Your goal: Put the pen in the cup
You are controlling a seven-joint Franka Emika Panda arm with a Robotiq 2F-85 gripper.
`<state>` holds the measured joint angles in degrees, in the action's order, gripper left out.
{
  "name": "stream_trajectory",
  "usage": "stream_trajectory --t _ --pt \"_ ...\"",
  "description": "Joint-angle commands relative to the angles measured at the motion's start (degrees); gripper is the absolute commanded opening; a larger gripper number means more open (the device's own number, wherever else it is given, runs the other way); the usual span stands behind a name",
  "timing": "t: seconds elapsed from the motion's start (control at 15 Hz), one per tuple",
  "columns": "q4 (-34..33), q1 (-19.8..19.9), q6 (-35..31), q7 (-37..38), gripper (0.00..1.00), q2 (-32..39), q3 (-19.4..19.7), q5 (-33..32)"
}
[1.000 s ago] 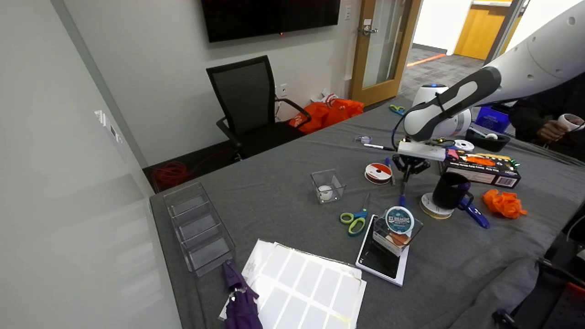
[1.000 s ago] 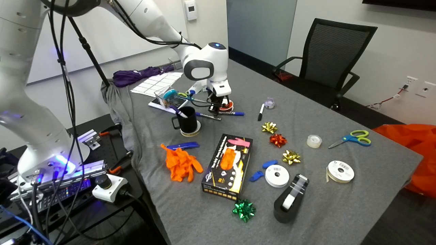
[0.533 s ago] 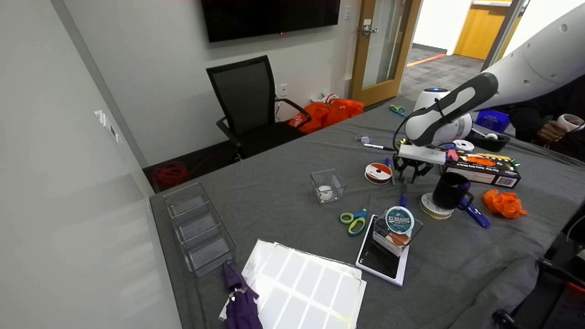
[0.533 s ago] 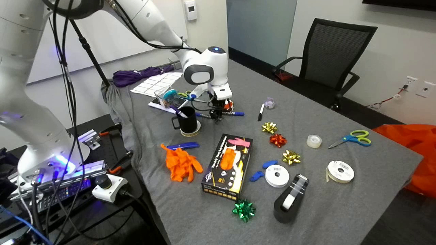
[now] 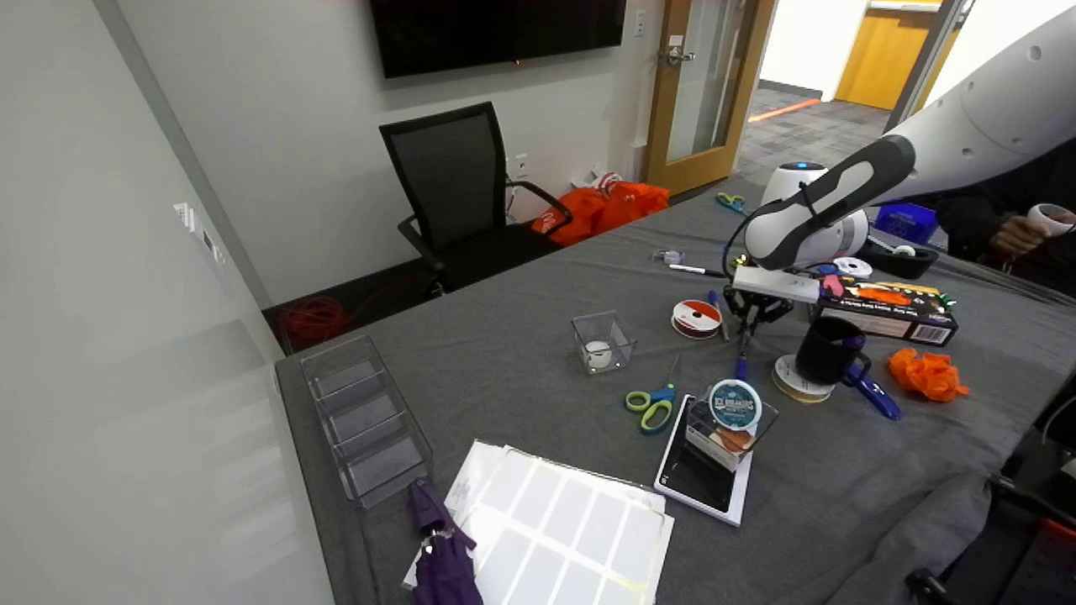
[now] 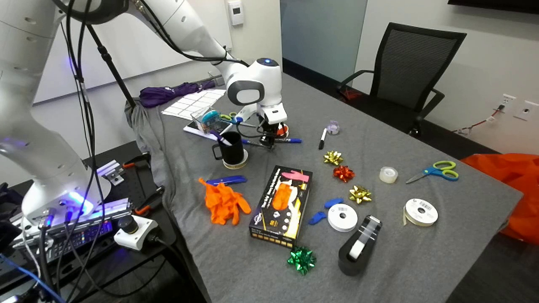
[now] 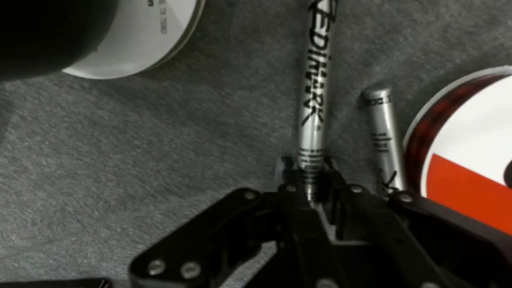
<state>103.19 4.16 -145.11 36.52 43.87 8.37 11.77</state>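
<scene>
Pen first: silver round-barrelled marker pen, blue-capped in both exterior views, lying on the grey table cloth, just beside the black cylindrical cup, on the side away from its handle. My black two-finger gripper is at the pen's uncapped end, jaws drawn in to about barrel width, one against each side, so I read it as pinched. Pen looks flat on the cloth, no lift visible. Step in hand: the grasp, at or near done; carry and drop not yet begun. Next I need a straight lift, a short carry over to the cup, then a wrist tilt so the blue end points down into the mouth. An end grip on a smooth barrel may swivel, so tilt slowly. Cup sits on a white round ribbon spool and could shift if bumped; a purple-and-white stick-like thing leans inside it, eating mouth room. Farther from the cup, past the pen: a second silver marker, then a red-and-white round ribbon spool; don't clip either.
</scene>
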Motion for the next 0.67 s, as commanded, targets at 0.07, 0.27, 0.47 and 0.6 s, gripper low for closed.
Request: stream_trajectory --t 0.07,0.27,0.47,0.6 --pt "2.3 -1.0 -0.7 -0.6 0.04 -1.5 0.8 0.4" --pt "4.6 -1.5 1.1 -0.7 0.42 -4.9 1.1 0.0" --pt "5.7 -2.1 2.9 -0.2 0.09 -7.2 1.2 -0.2" --pt "6.1 -2.5 3.5 0.3 0.00 -8.3 1.3 -0.4"
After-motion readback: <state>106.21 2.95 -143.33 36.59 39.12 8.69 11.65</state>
